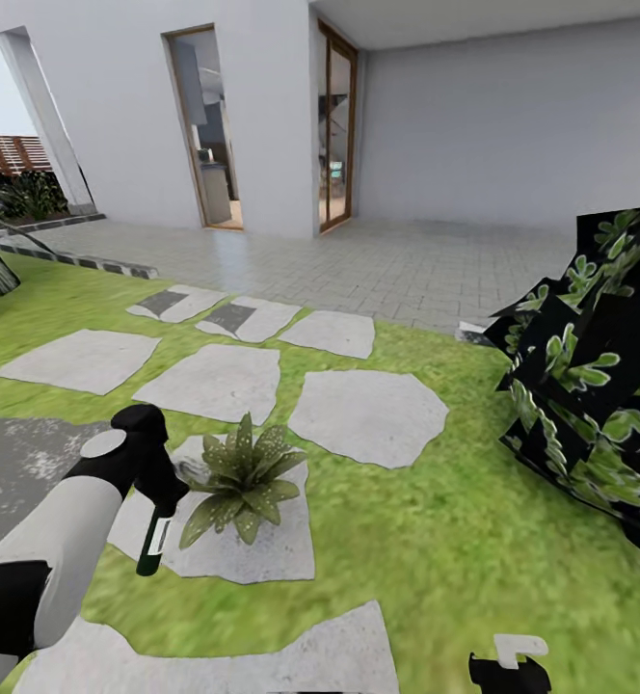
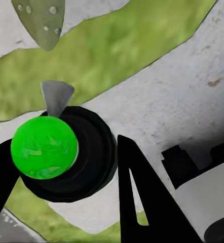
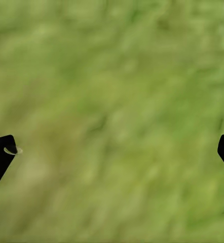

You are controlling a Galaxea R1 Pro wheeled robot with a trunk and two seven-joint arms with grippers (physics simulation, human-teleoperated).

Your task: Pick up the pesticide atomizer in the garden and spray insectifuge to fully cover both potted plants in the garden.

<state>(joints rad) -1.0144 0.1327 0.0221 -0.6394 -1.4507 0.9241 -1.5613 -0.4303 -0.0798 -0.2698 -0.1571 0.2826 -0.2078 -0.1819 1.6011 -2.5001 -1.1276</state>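
The left gripper (image 1: 156, 496) squeezes the pesticide atomizer (image 1: 152, 546), holding it just left of the potted plant (image 1: 243, 479) so spray can reach its leaves. The right gripper (image 3: 112, 152) hangs wide open over the grass (image 3: 112, 76).

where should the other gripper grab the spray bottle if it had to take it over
Probably the lower body of the spray bottle, around the white label. It hangs nearly upright under the left gripper, which already covers its top, so only the lower part is free. Come in level from the near side, fingers either side of the slim body, since the plant crowds its right.
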